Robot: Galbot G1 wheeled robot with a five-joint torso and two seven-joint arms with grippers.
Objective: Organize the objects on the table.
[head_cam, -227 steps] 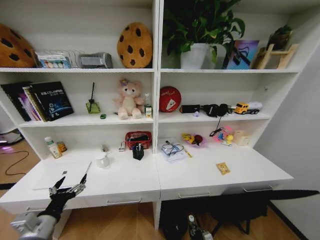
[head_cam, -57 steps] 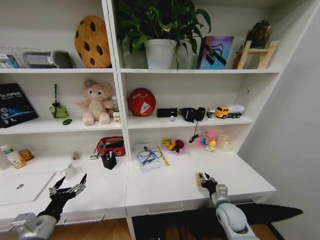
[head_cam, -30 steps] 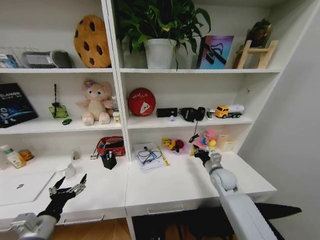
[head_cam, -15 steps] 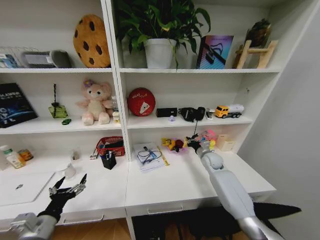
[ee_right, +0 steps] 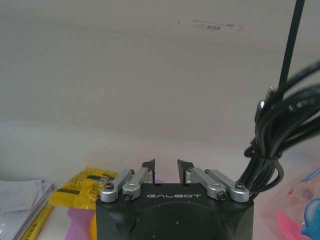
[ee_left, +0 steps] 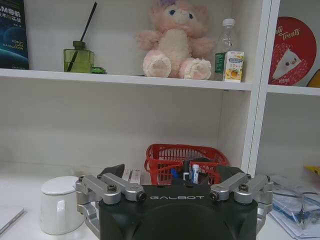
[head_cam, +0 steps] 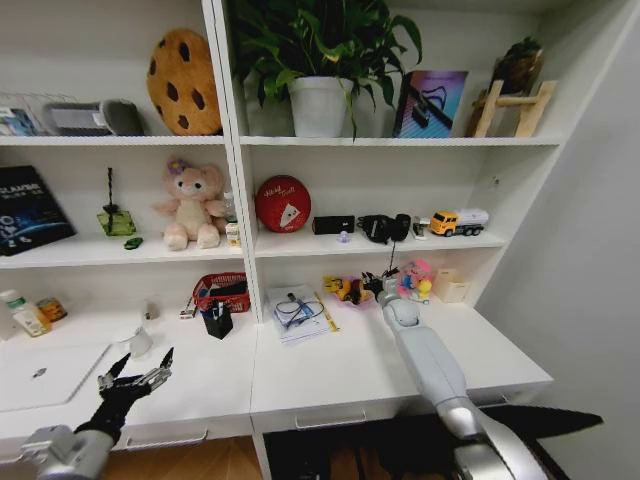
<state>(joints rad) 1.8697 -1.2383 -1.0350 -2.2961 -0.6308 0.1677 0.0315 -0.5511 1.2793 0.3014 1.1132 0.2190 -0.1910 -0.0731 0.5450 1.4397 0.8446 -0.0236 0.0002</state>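
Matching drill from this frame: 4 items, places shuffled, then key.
Items:
1. silver laptop
2. pink plush bear
3. right gripper
4. left gripper

Places:
A. middle shelf, left bay
B. at the pink toy tray near the back of the desk
C. flat on the desk, far left
D. well above the desk's front part, beside the laptop

Pairs: 1-C, 2-A, 3-B, 4-D
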